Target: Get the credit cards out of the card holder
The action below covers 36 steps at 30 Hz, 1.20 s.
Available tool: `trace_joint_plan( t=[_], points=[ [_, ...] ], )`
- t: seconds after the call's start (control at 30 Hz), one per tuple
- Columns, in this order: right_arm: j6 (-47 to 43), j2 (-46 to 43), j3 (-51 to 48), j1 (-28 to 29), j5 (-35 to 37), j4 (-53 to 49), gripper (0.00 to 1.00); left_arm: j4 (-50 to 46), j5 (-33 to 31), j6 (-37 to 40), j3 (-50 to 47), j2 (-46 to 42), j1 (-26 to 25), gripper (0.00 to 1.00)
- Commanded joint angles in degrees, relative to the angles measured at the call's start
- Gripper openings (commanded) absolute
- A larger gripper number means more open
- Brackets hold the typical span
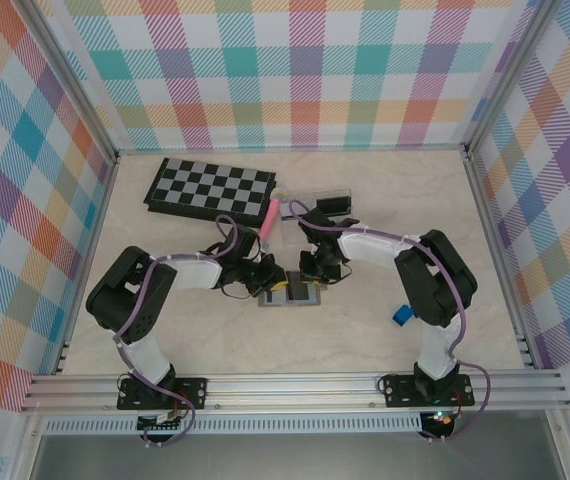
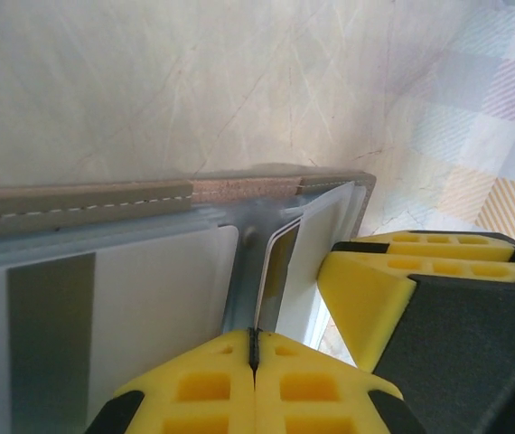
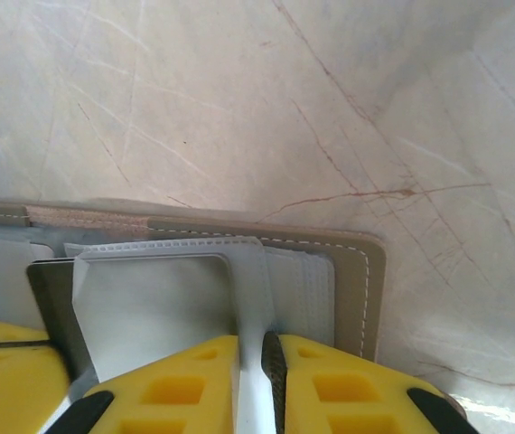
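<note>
The card holder (image 1: 292, 293) lies open on the table between my two grippers. In the left wrist view its stitched taupe edge (image 2: 77, 203) runs across, and a pale card face with a grey stripe (image 2: 50, 334) sits in the left panel. My left gripper (image 2: 255, 342) is shut on the edge of a thin credit card (image 2: 274, 262) that stands edge-on out of the fold. My right gripper (image 3: 259, 357) is part open around a pale grey-blue pocket flap (image 3: 248, 298) of the card holder (image 3: 366, 271). One of its yellow fingers (image 2: 375, 289) shows close beside the left gripper.
A folded chessboard (image 1: 210, 188) lies at the back left. A clear plastic box (image 1: 315, 200) and a pink object (image 1: 268, 222) sit just behind the grippers. A small blue item (image 1: 403, 315) is by the right arm. Checked walls enclose the table.
</note>
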Motion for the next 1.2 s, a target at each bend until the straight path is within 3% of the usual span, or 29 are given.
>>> trace_joint_plan(
  t=[0.0,0.4,0.73,1.17],
  points=[
    [0.5,2.3,-1.5,-0.6,1.9,-2.1,0.19,-1.3,0.3,1.8,-1.1,-2.7,1.3,0.0],
    [-3.8,-3.6,1.4,-1.1,-3.7,-0.9,0.21,-2.7,0.1,2.7,-1.1,-2.6,1.8,0.0],
    [-3.4,-1.3,0.2,-0.2,-7.7,0.2,0.21,-3.3,0.1,2.9,-0.8,-1.5,1.9,0.01],
    [-3.8,3.0,1.0,-0.2,-9.7,-0.5,0.21,-0.1,1.8,1.1,-0.6,-0.2,1.9,0.15]
  ],
)
